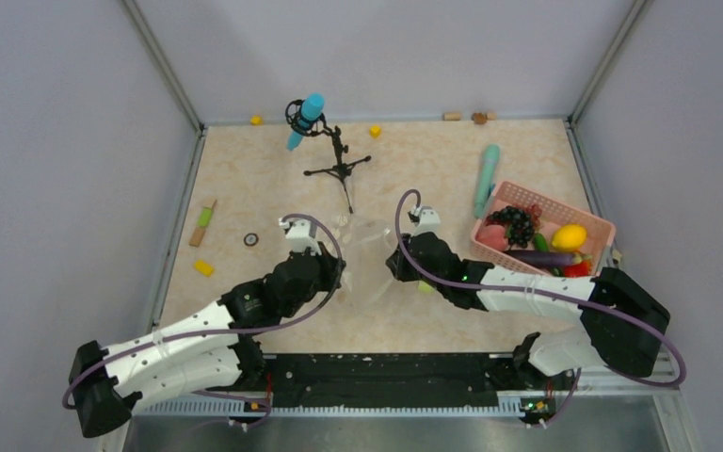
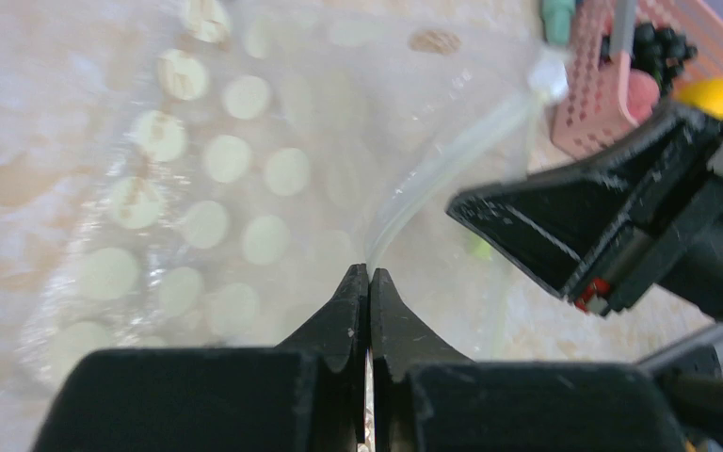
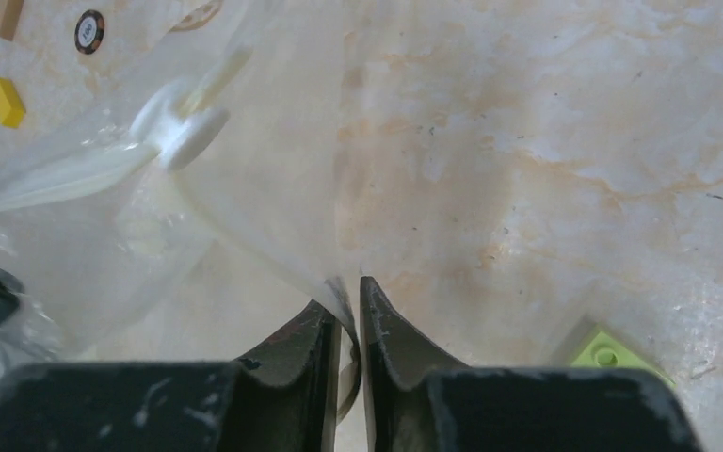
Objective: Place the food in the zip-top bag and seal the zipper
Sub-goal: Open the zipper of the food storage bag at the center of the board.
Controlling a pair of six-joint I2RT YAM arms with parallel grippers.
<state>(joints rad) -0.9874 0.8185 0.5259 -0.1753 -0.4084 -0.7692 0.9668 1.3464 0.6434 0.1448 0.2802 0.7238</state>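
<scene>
On the left of the desk (image 1: 264,179) we see a small yellow block (image 1: 204,267), well apart from the arms. Our left fingers (image 2: 367,278) are pressed fully together and pinch the near edge of the zip-top bag (image 2: 216,188), whose white dots spread out beyond them. The bag lies mid-desk between both arms, and its zipper (image 2: 452,155) runs off to the right. Our right fingers (image 3: 361,299) are drawn almost together, with a fold of the bag's clear film clamped between them. A lime-green brick (image 3: 607,353) lies near them on the right. At the right, the food (image 1: 541,256) sits in the pink basket (image 1: 560,204), with the grape bunch (image 1: 516,224) left of the lemon (image 1: 569,236).
</scene>
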